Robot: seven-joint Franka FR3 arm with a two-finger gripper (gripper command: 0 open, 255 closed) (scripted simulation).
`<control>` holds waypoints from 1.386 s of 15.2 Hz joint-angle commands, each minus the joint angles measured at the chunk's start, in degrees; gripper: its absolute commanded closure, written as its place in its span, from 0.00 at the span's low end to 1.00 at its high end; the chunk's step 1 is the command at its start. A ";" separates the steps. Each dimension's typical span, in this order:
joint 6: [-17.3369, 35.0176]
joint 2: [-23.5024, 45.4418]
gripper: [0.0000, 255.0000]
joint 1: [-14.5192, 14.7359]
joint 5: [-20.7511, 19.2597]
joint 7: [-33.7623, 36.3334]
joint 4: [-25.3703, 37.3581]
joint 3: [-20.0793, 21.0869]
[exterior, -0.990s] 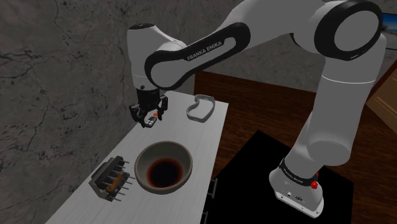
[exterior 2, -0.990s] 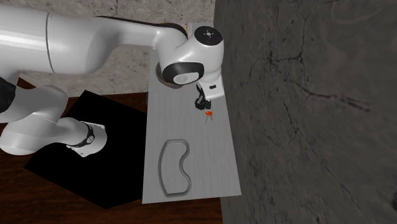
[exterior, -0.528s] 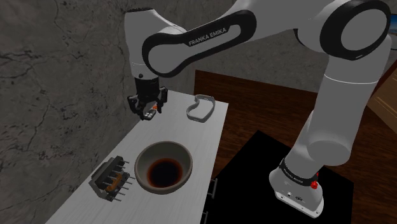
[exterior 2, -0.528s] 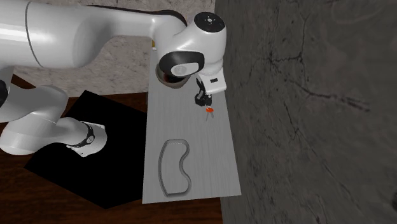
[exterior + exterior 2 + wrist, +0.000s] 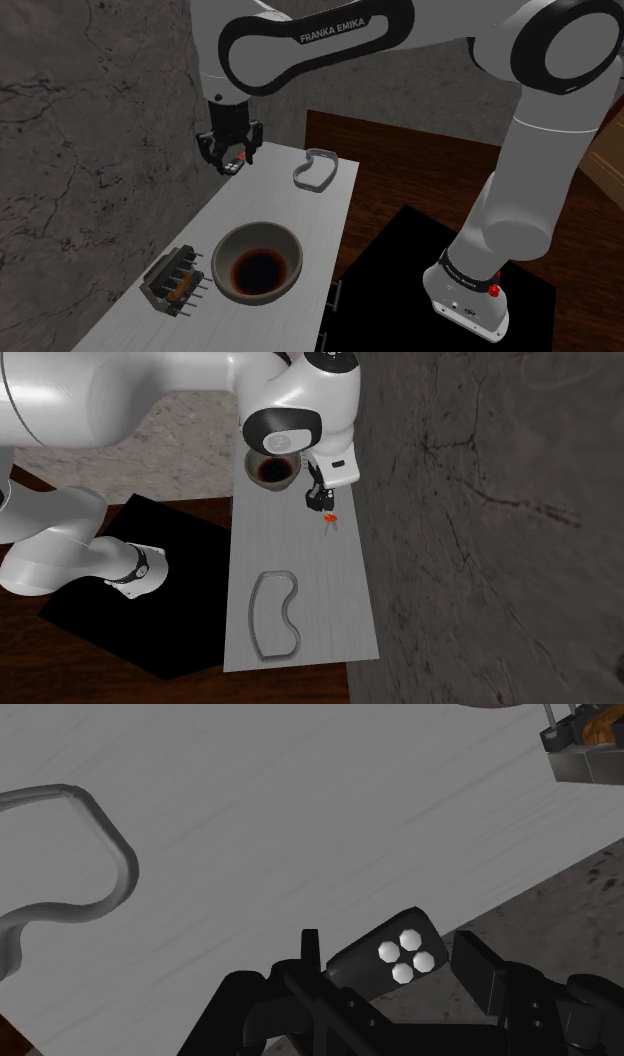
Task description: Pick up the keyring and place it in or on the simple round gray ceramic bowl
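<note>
The gripper (image 5: 229, 164) hangs over the far end of the grey counter (image 5: 300, 215), close to the dark stone wall (image 5: 90, 120). Its two black fingers are pinched on the keyring (image 5: 237, 159), which has a small orange bit showing between them. From the second exterior view, the gripper (image 5: 318, 502) sits under the big white wrist, and the keyring's orange tag (image 5: 330, 520) dangles just beyond it over the counter top.

Looking along the hand, the gripper (image 5: 390, 956) clasps a dark fob (image 5: 398, 948) with four white buttons. The fob is off the surface, near the counter edge that meets the wall.

The bowl (image 5: 285, 245) stands on the counter nearer the shoulder camera, well apart from the keyring. It is round and greyish, with a dark brown middle. In the second exterior view the bowl (image 5: 272, 470) peeps out from behind the arm.

A kidney-shaped dish (image 5: 314, 170) lies at the counter's far end, beside the gripper but not touching it. A small dark rack (image 5: 175, 280) sits just beside the bowl.
</note>
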 commanded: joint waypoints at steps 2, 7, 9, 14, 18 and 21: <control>-2.29 -0.29 1.00 0.03 0.18 -0.12 2.01 0.07; -3.81 -2.78 1.00 0.93 1.15 1.50 1.21 1.02; -3.43 -4.92 1.00 1.86 1.98 3.28 -1.14 1.96; -2.96 -9.44 1.00 4.44 3.95 8.03 -5.68 4.53; -2.97 -12.15 1.00 6.69 5.31 12.22 -8.03 6.85; -3.15 -13.61 1.00 8.45 6.12 15.62 -9.08 8.73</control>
